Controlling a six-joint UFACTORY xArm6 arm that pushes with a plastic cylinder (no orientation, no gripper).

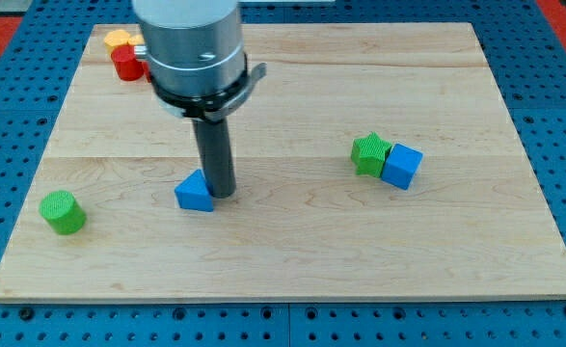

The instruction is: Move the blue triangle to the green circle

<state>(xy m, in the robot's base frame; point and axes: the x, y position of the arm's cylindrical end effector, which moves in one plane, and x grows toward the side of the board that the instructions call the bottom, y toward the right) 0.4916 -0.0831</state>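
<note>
The blue triangle lies on the wooden surface, a little to the view's left of centre and toward the view's bottom. My tip stands right at the triangle's right-hand edge, touching it or very nearly so; the contact itself is too fine to settle. The end effector here is only a straight rod with nothing that opens or closes, so there is no grasp to report, just the rod pressed beside the block.

The green circle sits well apart from the triangle, near the view's left edge and slightly lower. Nothing lies between the two.

Judging from this, the pushing step is in hand: the tip is on the side of the triangle away from the target, which suits a push toward the view's left. The next move calls for a push leftward and slightly downward, kept behind the block's middle so the wedge does not pivot off the tip.

Farther out, a green block and a blue cube touch at the view's right, and a red cylinder with an orange block sit at the top left.
</note>
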